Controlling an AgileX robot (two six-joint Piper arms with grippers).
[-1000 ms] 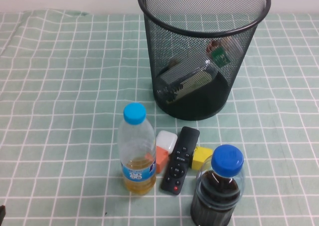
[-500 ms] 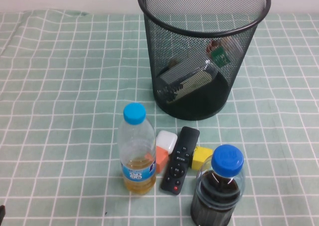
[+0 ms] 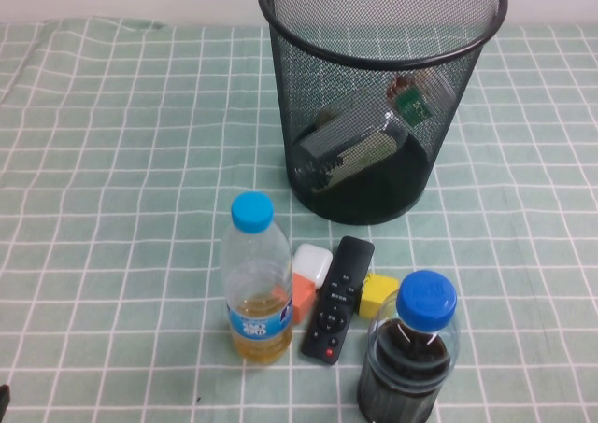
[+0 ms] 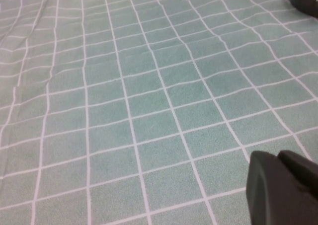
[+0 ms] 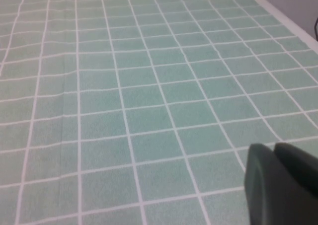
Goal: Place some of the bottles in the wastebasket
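Nearest you: dark-liquid bottle (image 3: pixel 408 359) with a blue cap, upright at the front edge. Just left of it a black remote (image 3: pixel 337 299), long axis running front to back, with a yellow block (image 3: pixel 377 292) touching its right side and an orange-and-white block (image 3: pixel 307 279) on its left. The yellow-liquid bottle (image 3: pixel 255 281), blue cap, stands upright beside that.

Farther back: the wastebasket (image 3: pixel 378 96), upright, mouth open to the top. Through its mesh you see both task bottles lying inside. The squarish bottle (image 3: pixel 348 150) lies tilted, long axis rising from lower left to upper right. The smaller bottle (image 3: pixel 411 99) leans near the right wall, neck uppermost.

Surface: green cloth (image 3: pixel 121 162) with a white grid, lightly wrinkled; pale wall behind.

Left gripper (image 4: pixel 283 187) and right gripper (image 5: pixel 280 183) each hang low over bare cloth, away from the objects; only a dark edge of each shows, so you cannot tell whether the fingers are spread or together
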